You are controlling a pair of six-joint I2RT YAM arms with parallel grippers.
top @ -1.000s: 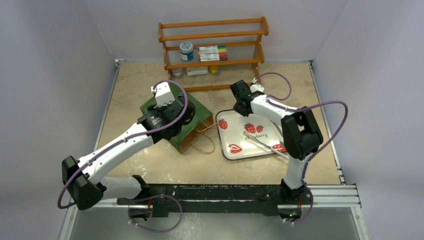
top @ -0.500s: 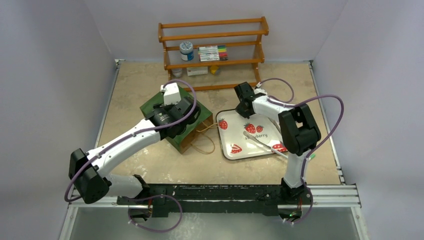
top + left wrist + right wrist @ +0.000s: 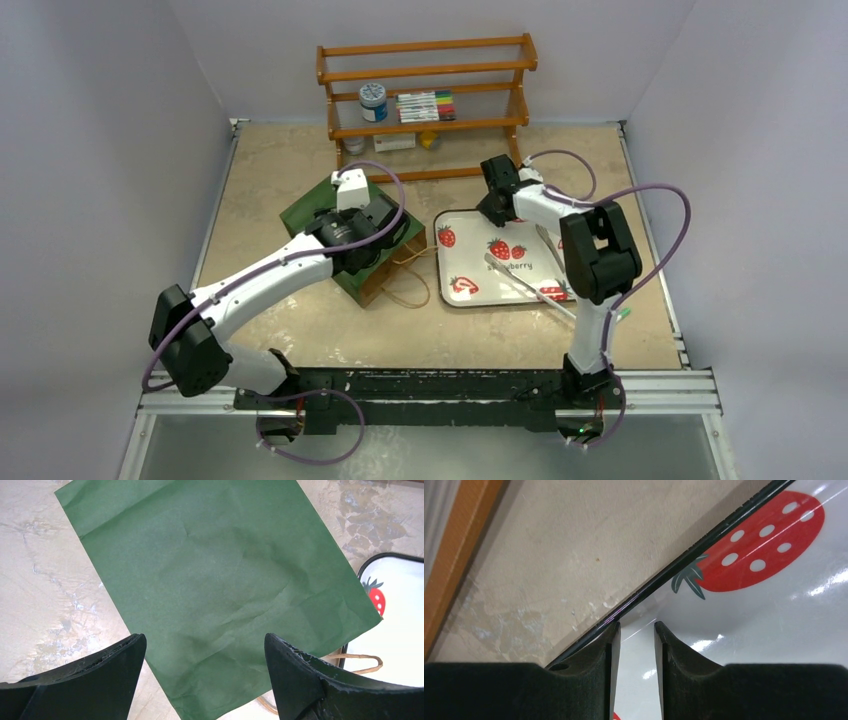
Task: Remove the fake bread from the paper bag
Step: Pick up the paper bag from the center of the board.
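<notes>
The dark green paper bag (image 3: 305,212) lies flat on the table, its mouth and tan string handles (image 3: 405,292) toward the tray. No fake bread shows in any view. My left gripper (image 3: 375,222) hovers over the bag with its jaws wide apart; in the left wrist view the left gripper (image 3: 205,645) frames the green paper (image 3: 215,580) and touches nothing. My right gripper (image 3: 490,208) is at the far edge of the white strawberry tray (image 3: 475,240). Seen from the right wrist, the right gripper (image 3: 636,627) is closed to a narrow gap at the tray's black rim (image 3: 704,535).
A wooden rack (image 3: 425,100) with a jar and markers stands at the back. Thin metal tongs (image 3: 525,288) lie on the tray. A handle loop (image 3: 357,656) lies between bag and tray. Grey walls close in the left and right sides.
The left arm has come a little lower over the bag. The right gripper has moved right and back, and the tray has turned and shifted with it.
</notes>
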